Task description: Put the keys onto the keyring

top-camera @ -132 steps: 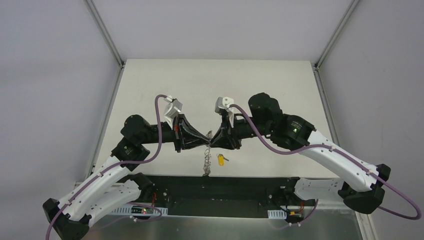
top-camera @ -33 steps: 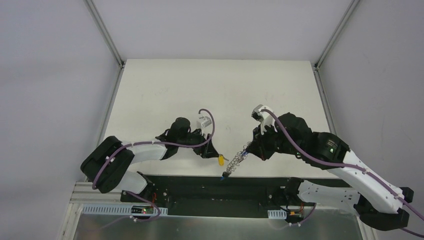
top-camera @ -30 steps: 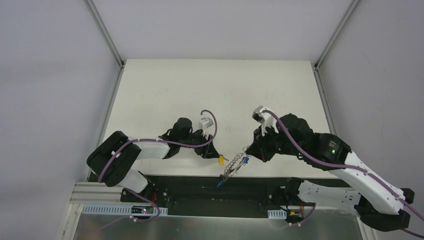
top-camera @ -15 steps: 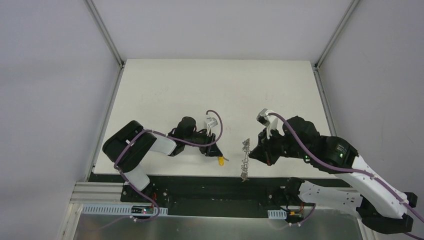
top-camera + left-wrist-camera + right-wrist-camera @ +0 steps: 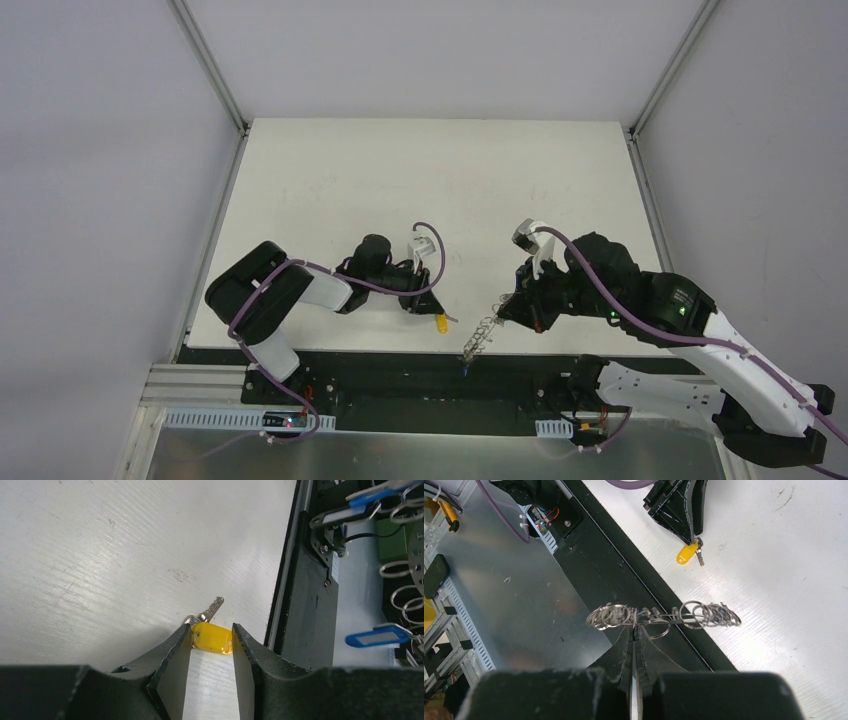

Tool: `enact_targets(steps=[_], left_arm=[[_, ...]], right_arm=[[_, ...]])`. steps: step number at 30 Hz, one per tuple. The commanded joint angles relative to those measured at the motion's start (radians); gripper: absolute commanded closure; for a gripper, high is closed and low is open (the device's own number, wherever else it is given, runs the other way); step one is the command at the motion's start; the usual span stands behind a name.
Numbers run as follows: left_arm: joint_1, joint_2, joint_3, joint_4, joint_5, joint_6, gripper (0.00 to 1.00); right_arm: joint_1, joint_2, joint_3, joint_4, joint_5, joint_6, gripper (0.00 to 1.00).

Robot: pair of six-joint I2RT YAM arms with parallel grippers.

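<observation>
The yellow key [image 5: 212,637] lies flat on the white table [image 5: 400,180] close to its front edge, its silver blade pointing away. My left gripper [image 5: 211,627] is low over it, and both fingertips touch the yellow head. The same yellow key [image 5: 441,322] shows below the left gripper [image 5: 432,310] from above. My right gripper [image 5: 634,627] is shut on the keyring [image 5: 704,615] and holds it in the air over the table's front edge. The keyring [image 5: 482,335] slants down to the left. A blue key head [image 5: 372,636] hangs among its loops.
A black rail [image 5: 400,370] runs along the table's front edge, just beside the yellow key. Below it are a metal shelf [image 5: 499,595] and wiring. Purple cables [image 5: 430,250] loop over both wrists. Aluminium posts [image 5: 210,70] stand at the back corners.
The left fingers have opened and are now around the yellow key's head. The keyring in the right gripper has swung from hanging straight to slanting down to the left.
</observation>
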Motion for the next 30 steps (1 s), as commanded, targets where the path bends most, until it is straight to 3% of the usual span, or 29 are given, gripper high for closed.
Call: enact_targets(steps=[1,9,19,22,26,30], left_arm=[[0.001,0.018,0.001,0.009,-0.010,0.047,0.65],[0.001,0.030,0.002,-0.013,-0.034,0.049,0.65],[0.000,0.005,-0.018,-0.031,-0.040,0.040,0.76],[0.001,0.004,-0.019,-0.033,-0.037,0.037,0.82],[0.000,0.001,-0.017,-0.036,-0.028,0.031,1.00],[0.000,-0.022,-0.016,-0.048,-0.022,0.027,1.00]], right_arm=[[-0.003,-0.014,0.006,0.038,-0.020,0.012,1.00],[-0.003,-0.011,0.004,0.041,-0.030,0.003,1.00],[-0.003,-0.007,0.001,0.048,-0.035,-0.007,1.00],[-0.002,-0.007,0.000,0.051,-0.036,-0.007,1.00],[-0.003,-0.009,-0.007,0.057,-0.036,-0.006,1.00],[-0.003,-0.007,-0.010,0.058,-0.030,-0.005,1.00]])
